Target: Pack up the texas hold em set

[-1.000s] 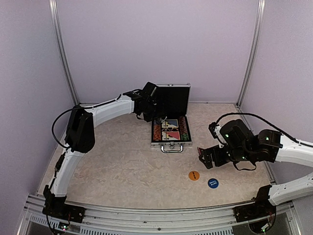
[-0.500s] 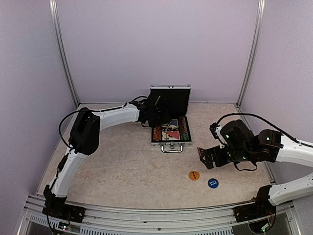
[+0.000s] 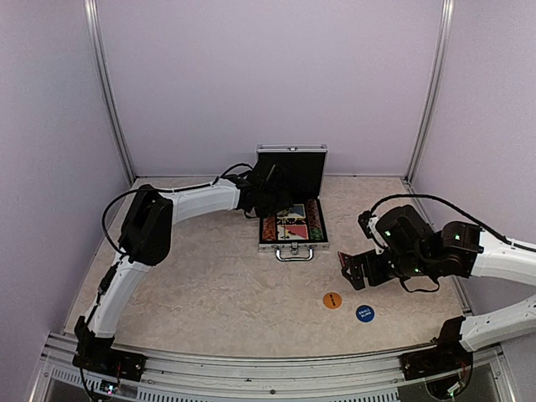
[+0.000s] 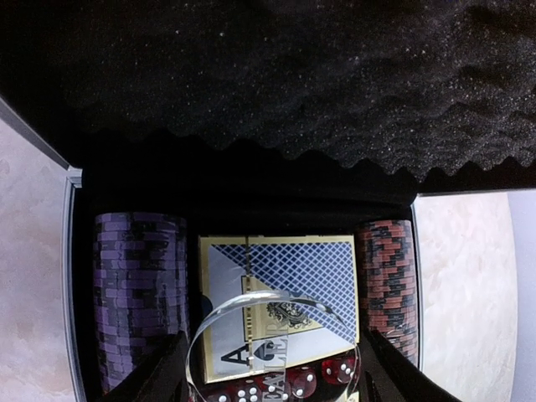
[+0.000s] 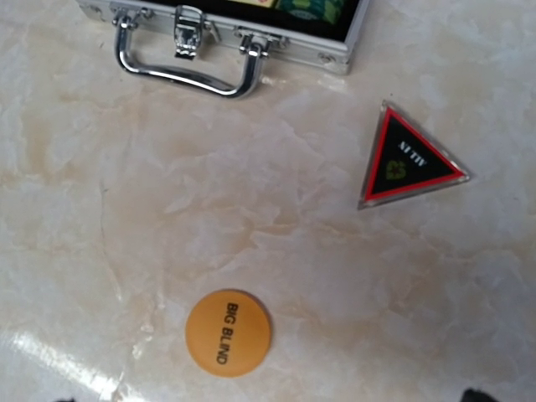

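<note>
Marbled tabletop [image 3: 209, 285] was occupied by the open briefcase [image 3: 291, 247]; over it a clear disc [image 4: 276, 335] was pinched in the left gripper [image 3: 270, 197], apparently for stowing, the right gripper [image 3: 350, 270] spread wide near the orange disc [image 5: 228, 332].

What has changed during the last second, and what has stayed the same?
The left gripper moved down slightly over the open case, with a clear disc between its fingers. The right gripper, open, the orange disc and the blue disc stayed put.
</note>
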### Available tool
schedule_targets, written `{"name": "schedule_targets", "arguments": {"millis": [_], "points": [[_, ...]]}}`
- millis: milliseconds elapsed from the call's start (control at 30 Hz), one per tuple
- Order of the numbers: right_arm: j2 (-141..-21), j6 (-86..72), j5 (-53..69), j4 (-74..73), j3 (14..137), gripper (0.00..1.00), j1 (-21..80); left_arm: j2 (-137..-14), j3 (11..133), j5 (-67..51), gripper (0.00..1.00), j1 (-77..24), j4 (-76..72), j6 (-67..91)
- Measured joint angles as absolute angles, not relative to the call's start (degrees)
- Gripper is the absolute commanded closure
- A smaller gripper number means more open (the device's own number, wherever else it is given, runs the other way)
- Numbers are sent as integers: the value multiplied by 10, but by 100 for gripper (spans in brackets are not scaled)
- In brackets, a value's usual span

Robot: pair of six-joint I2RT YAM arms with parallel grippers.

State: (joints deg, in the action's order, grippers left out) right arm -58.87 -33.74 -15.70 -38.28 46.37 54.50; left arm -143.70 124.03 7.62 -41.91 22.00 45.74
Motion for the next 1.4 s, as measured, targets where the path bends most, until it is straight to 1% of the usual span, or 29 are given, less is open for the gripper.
{"name": "schedule_targets", "arguments": {"millis": [33, 100, 300, 667, 933, 1100, 1233, 1333, 1400], "points": [[-590, -337, -157, -383, 464, 0, 545, -1438, 1240, 78, 32, -419, 217, 458], [-594, -337, -157, -383, 464, 0, 545, -1439, 1240, 80, 23, -419, 212, 460], [-598, -337, -157, -383, 468, 0, 545, -1440, 1240, 91, 17, -419, 197, 463], [-598, -337, -157, -384, 471, 0, 545, -1435, 1215, 88, 16, -425, 158, 465], [-598, -337, -154, -385, 471, 0, 545, -1415, 1178, 65, 20, -447, 175, 464], [-598, -337, -152, -385, 471, 0, 545, -1406, 1161, 72, 22, -460, 182, 458], [-598, -338, -152, -385, 471, 0, 545, -1401, 1156, 87, 26, -467, 192, 451], [-597, -338, -152, -385, 471, 0, 545, -1401, 1155, 92, 32, -470, 195, 445], [-595, -340, -152, -385, 471, 0, 545, -1401, 1155, 90, 41, -471, 196, 445]]}}
